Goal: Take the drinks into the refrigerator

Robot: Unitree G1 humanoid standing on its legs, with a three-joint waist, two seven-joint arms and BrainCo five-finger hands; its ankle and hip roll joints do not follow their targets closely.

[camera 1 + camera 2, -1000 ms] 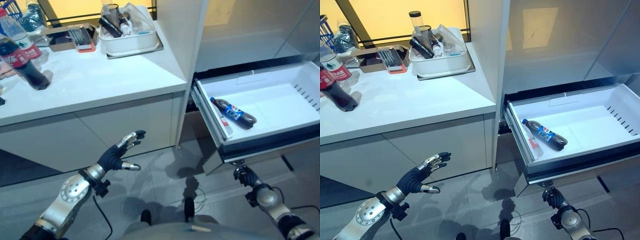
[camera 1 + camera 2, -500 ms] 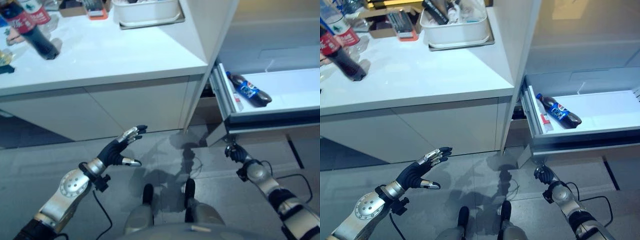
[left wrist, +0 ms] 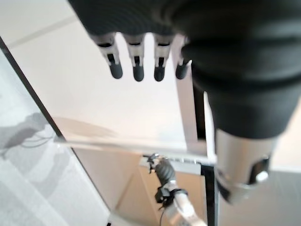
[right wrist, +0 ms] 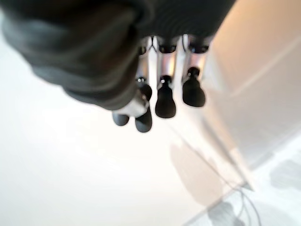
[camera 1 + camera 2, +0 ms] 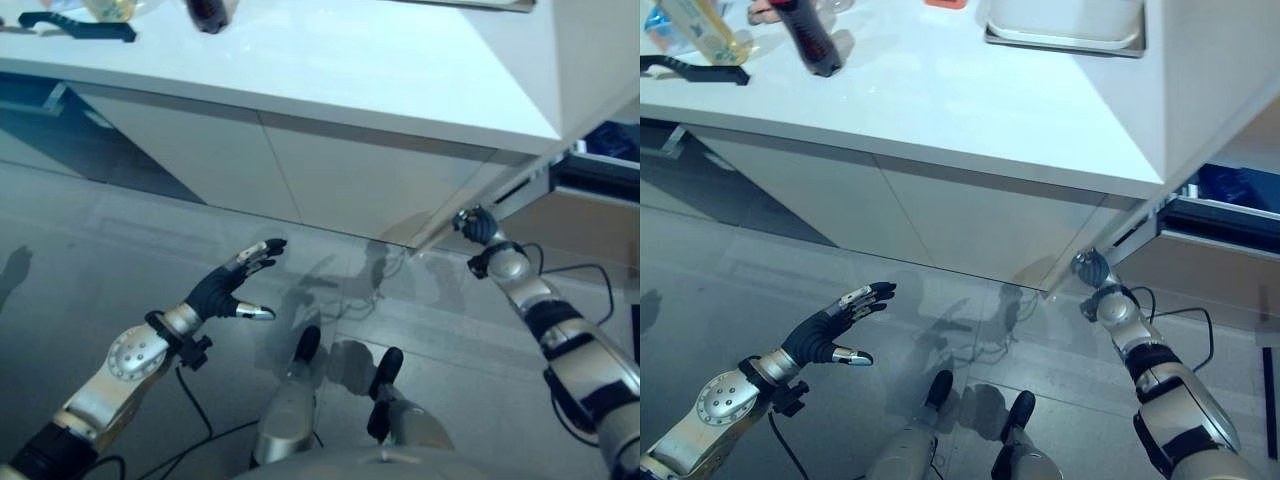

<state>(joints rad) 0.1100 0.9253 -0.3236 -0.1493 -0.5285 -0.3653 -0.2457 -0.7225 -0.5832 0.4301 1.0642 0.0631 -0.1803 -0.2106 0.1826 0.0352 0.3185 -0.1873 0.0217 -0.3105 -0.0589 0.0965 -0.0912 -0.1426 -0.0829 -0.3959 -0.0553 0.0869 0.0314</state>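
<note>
I see a smooth white counter [image 5: 940,90] with a straight front edge and flat white cabinet doors [image 5: 970,215] below it. The floor [image 5: 730,290] in front of the counter is glossy grey and carries soft reflections.

The drink, a dark cola bottle [image 5: 810,40] with a red label, stands on the counter near its far left part, tilted a little. Just left of the bottle lies a clear bottle [image 5: 695,28] of yellowish liquid, and a black handled tool [image 5: 690,68] lies near the counter's front edge. A white tray [image 5: 1065,20] with rounded corners sits on the counter towards its right end.

Past the counter's right end a tall white panel [image 5: 1210,90] comes down, and beside it I see the dark front of a drawer [image 5: 1225,200] with something blue inside; I cannot tell what it is.

My left robot hand [image 5: 830,335] hangs over the floor, well below the counter's front edge, its fingers straight and spread, holding nothing. My right robot hand [image 5: 1092,270] is up at the lower right corner of the cabinet, close under the counter's end; its fingers are curled in and grip nothing, as its wrist view shows.
</note>
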